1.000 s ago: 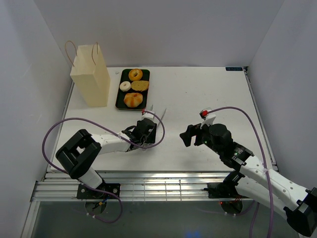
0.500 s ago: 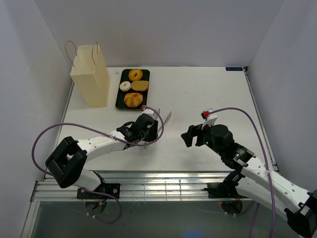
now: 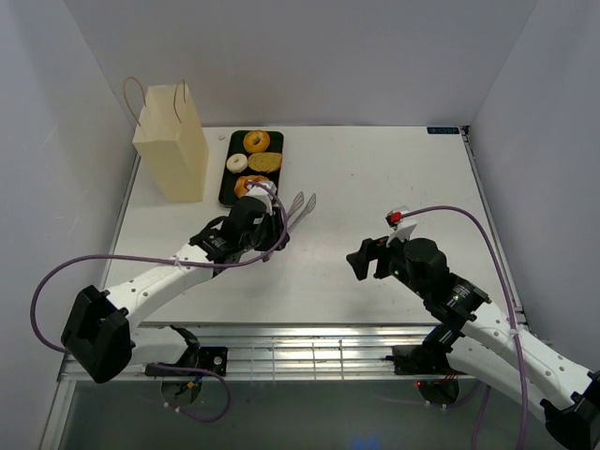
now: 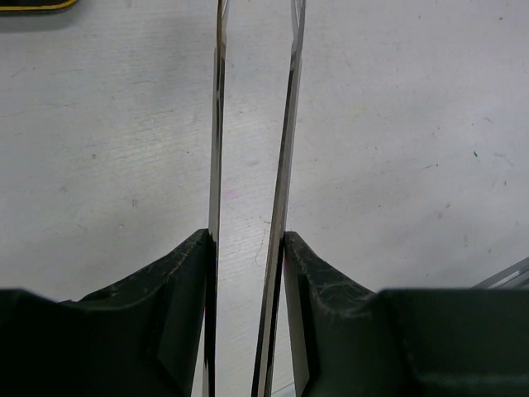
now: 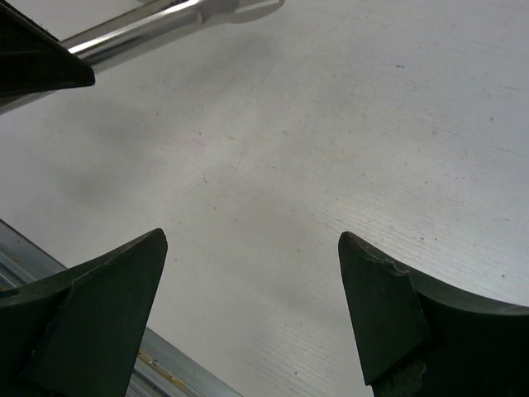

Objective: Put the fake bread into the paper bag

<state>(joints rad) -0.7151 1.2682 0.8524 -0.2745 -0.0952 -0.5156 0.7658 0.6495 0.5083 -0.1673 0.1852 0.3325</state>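
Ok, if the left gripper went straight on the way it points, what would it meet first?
Likely nothing nearby: the left gripper and its tongs aim over bare table, with the black tray off to the left of that line. Farther depth unclear.

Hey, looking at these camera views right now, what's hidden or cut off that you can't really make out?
The golden bun: top view, its near part sits under the left arm.
The paper bag: top view, its own walls hide the inside.
The tongs: left wrist view, the tips run off the top edge.
The black tray: left wrist view, only a sliver shows at the top edge.
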